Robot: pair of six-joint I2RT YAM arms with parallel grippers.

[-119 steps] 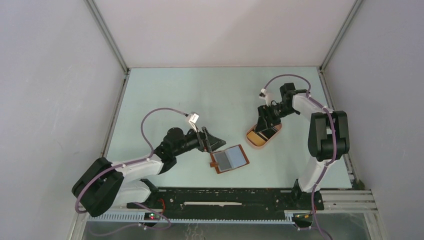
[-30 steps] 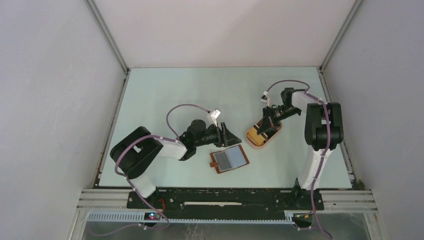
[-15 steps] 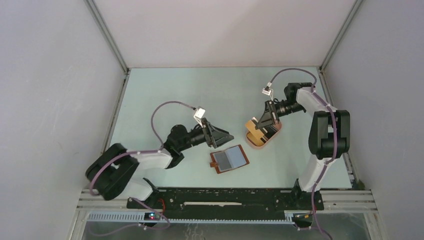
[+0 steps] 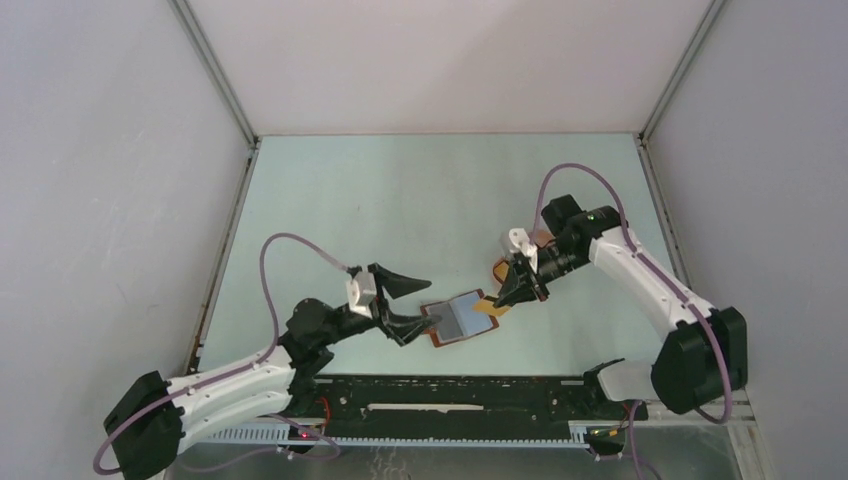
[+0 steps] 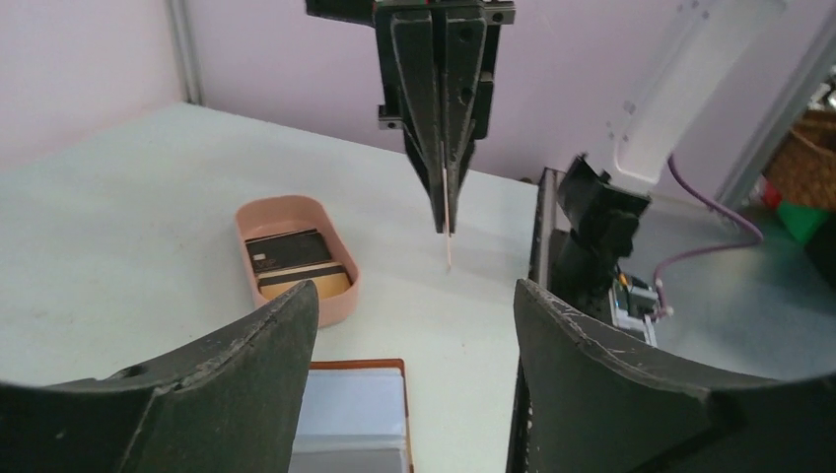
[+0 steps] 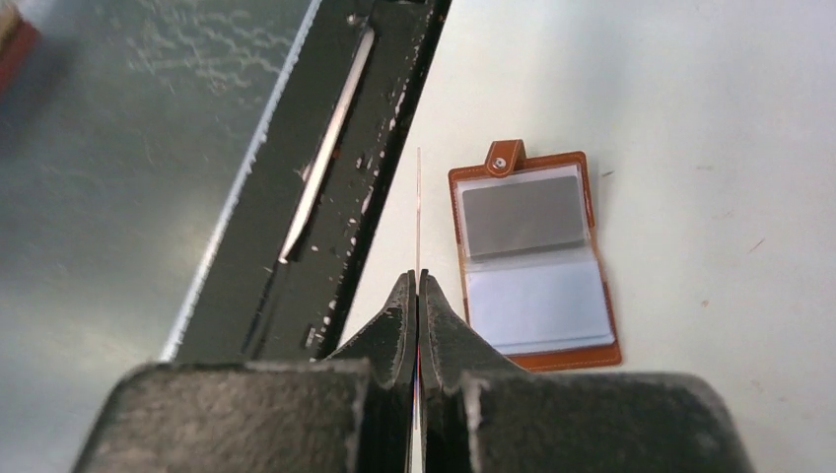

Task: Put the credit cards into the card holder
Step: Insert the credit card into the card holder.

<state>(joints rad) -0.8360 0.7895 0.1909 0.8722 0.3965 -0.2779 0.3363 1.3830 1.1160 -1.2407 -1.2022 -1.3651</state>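
My right hand (image 6: 416, 281) is pressed together on 1 yellow-orange card (image 4: 487, 304), which sticks out past the fingertips. From above, this card hangs tilted just beside the right side of the card holder (image 4: 462, 318); I cannot tell if they touch. The card holder lies open and flat on the surface (image 4: 400, 190), close to the near edge and about at its middle. My left hand (image 4: 408, 303) is at the holder's left side with its 2 fingers wide apart, and it grips nothing.

The pink tray (image 5: 296, 209) stands a little farther from the near edge, toward the right edge. In the top view my right arm covers most of it. The left wrist view shows it whole, with a black card (image 5: 286, 251) and a second orange card (image 5: 308, 284) lying inside. It also shows my right hand from the front, pointing down, the held card only a thin line.

The right wrist view shows the holder's inside most clearly. A grey card (image 6: 521, 215) is in the pocket next to the snap tab (image 6: 503, 158), and a pale card (image 6: 537, 305) is in the other pocket. A black rail (image 6: 335, 197) runs along the near edge beside the holder.
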